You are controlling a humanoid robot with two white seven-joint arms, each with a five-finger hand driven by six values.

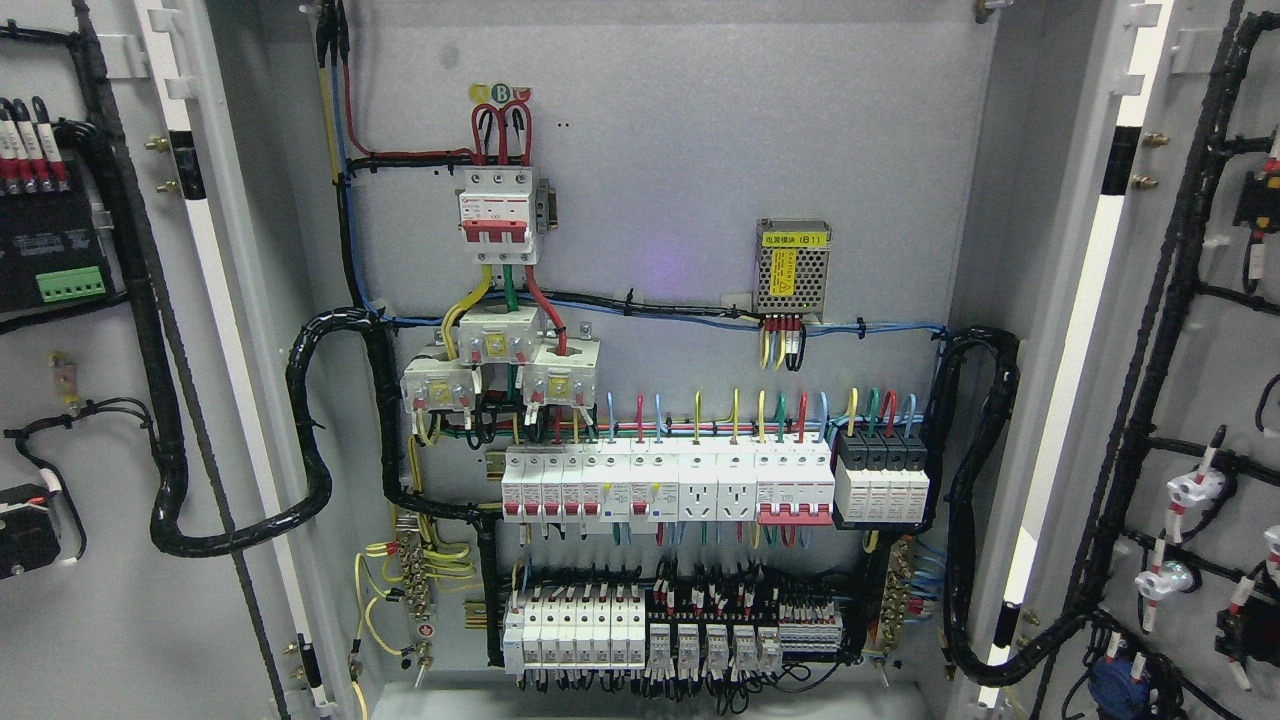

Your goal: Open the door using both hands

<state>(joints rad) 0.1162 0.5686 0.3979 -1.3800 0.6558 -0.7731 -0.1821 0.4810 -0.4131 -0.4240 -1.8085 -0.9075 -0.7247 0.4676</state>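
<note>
Left door (100,400), right door (1180,400) swung wide; grey backplate (700,150) exposed; neither robot hand visible, state unknown.

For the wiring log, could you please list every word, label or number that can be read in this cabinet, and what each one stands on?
"B": green round sticker above the main breaker; the yellow and red stickers beside it are not readable.
"(B1)", after blurred Chinese characters: yellow label on the power supply module.
Print on the main breaker, the breaker rows and the wire markers on the left door: too small to read.
</note>
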